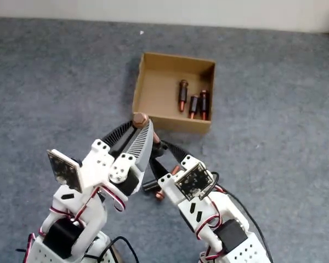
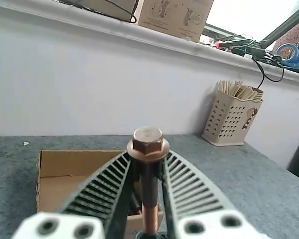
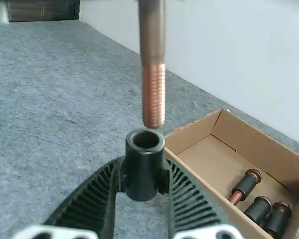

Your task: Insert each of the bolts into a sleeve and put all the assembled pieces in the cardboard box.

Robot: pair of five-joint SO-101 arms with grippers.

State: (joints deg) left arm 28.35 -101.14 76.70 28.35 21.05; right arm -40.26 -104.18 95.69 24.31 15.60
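Note:
My left gripper (image 1: 143,126) is shut on a copper bolt (image 1: 139,119), which is held upright with its hex head (image 2: 148,141) above the fingertips. Just below it, my right gripper (image 1: 157,148) is shut on a black sleeve (image 3: 145,165) with its open end facing up. The bolt's threaded tip (image 3: 153,107) hangs right above the sleeve's mouth, lined up with it but apart. Behind both stands the cardboard box (image 1: 172,124), with three assembled pieces (image 1: 193,103) lying at its right side; they also appear as assembled pieces (image 3: 254,199) in the right wrist view.
Loose parts lie on the grey carpet between the arms: a black sleeve (image 1: 149,186) and a copper piece (image 1: 175,170). A beige holder of sticks (image 2: 232,117) stands by the wall beyond the box (image 2: 65,162).

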